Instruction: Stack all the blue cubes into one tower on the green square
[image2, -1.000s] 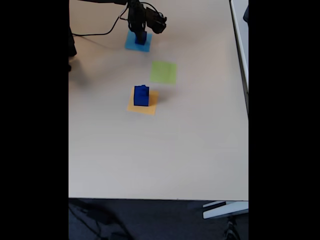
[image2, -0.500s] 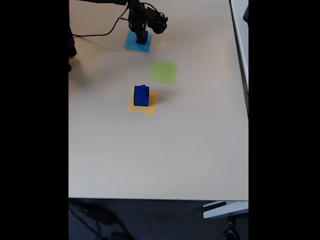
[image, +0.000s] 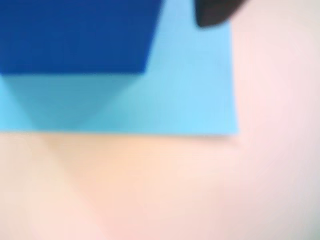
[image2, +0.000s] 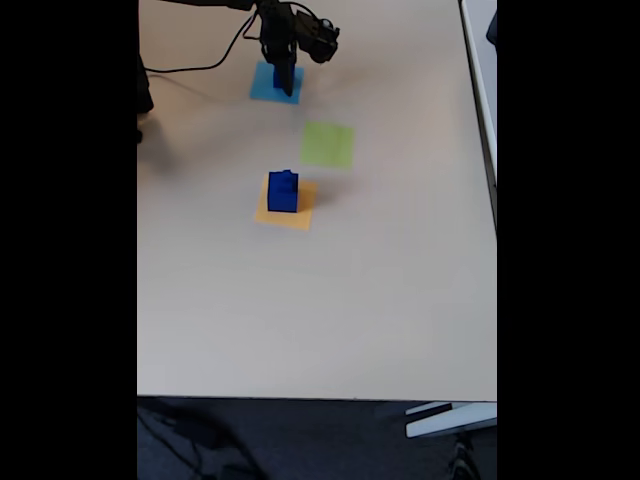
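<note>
In the fixed view my gripper (image2: 285, 84) hangs over the light-blue paper square (image2: 266, 86) at the far end of the table, pointing down at a blue cube that it mostly hides. The wrist view shows that blue cube (image: 75, 35) close up, resting on the light-blue square (image: 195, 90). One black fingertip (image: 215, 12) sits to its right with a strip of paper showing between them. Another blue cube (image2: 282, 192), with what looks like a smaller one on top, stands on the orange-yellow square (image2: 302, 215). The green square (image2: 327, 144) is bare.
A black cable (image2: 195, 66) runs across the table to the left of the arm. The table's right edge (image2: 487, 150) and near edge (image2: 320, 398) bound the beige surface.
The gripper has shifted slightly right and opened wider over the cube on the light-blue square, covering more of it. The other cubes and the squares have not moved.
</note>
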